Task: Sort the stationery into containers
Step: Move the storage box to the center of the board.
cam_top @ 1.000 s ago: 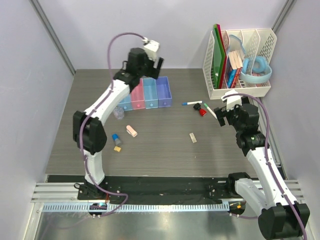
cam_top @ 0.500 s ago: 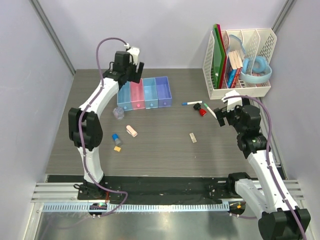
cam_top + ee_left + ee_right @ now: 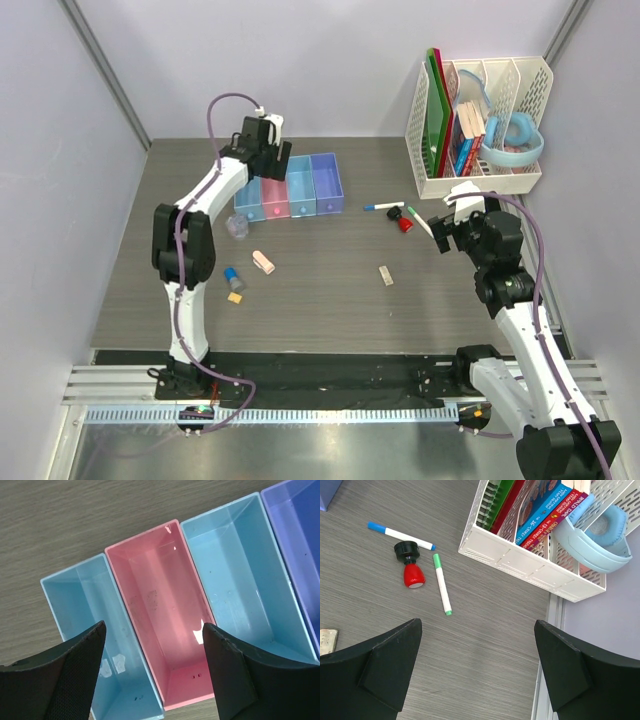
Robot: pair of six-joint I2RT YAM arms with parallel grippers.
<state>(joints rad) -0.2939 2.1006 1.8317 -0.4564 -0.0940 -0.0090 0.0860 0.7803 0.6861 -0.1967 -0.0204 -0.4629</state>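
Observation:
The four joined bins (image 3: pixel 313 191) stand at the back left. In the left wrist view the light blue (image 3: pixel 75 599), pink (image 3: pixel 160 595), second light blue (image 3: pixel 240 570) and violet-blue (image 3: pixel 300 540) bins look empty. My left gripper (image 3: pixel 271 163) hangs open and empty over the pink bin (image 3: pixel 152 630). On the table lie a clear tape roll (image 3: pixel 238 227), pink eraser (image 3: pixel 263 261), blue-capped cylinder (image 3: pixel 233 278), yellow piece (image 3: pixel 235 297), beige eraser (image 3: pixel 385 275), red-black piece (image 3: pixel 402 220) and two pens (image 3: pixel 383 207). My right gripper (image 3: pixel 447 225) is open and empty (image 3: pixel 477 625), right of the green-capped pen (image 3: pixel 441 584).
A tall white perforated file rack (image 3: pixel 500 176) stands at the back right with books, green boards and a light-blue ring; its front wall shows in the right wrist view (image 3: pixel 520 560). Grey walls close in the table on the left, back and right.
My left gripper has swung left from above the bins' back edge and come down over the pink bin. The right arm has not moved.

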